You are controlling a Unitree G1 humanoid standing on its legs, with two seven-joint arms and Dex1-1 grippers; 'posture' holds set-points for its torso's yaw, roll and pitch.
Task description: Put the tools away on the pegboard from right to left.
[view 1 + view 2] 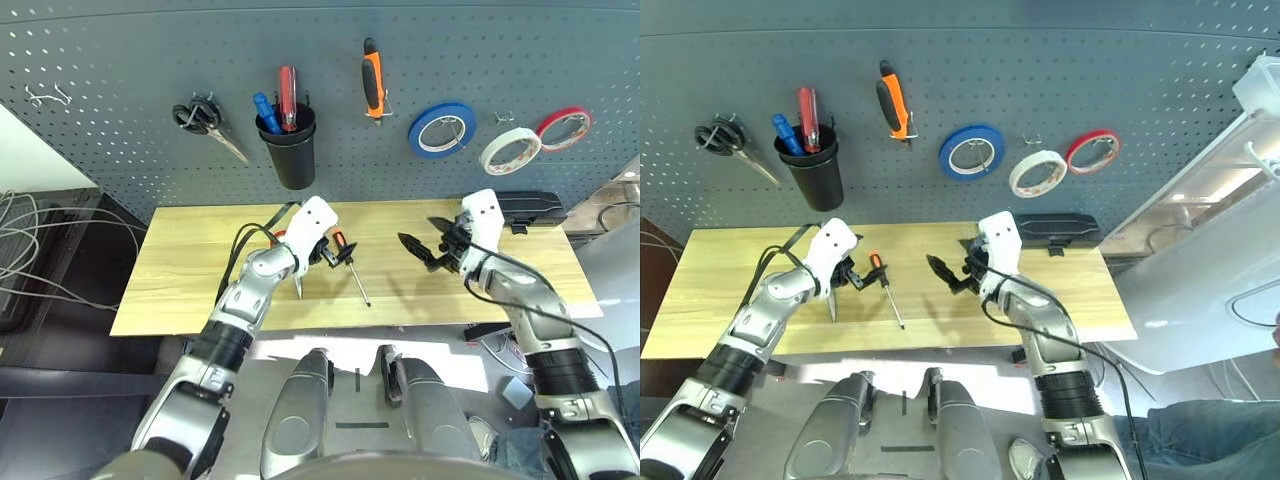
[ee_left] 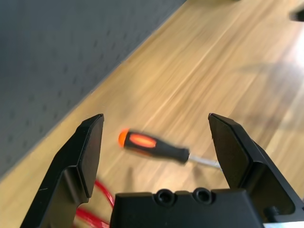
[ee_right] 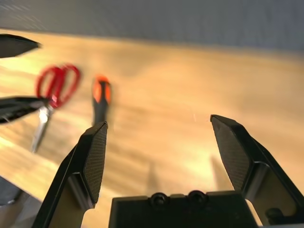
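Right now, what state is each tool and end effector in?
White tape roll: hung on the pegboard.
Pliers: hung on the pegboard.
Screwdriver: lying on the table.
Red-handled scissors: lying on the table.
Left end effector: open, empty.
Right end effector: open, empty.

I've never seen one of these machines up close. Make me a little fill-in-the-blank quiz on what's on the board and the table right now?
1. The white tape roll hangs on the pegboard between the blue tape roll and the ____ one.
2. The slim screwdriver lies on the ____.
3. The orange-and-black-handled pliers hang on the ____.
4. The left pincer hangs ____ over the screwdriver.

Missing words: red; table; pegboard; open
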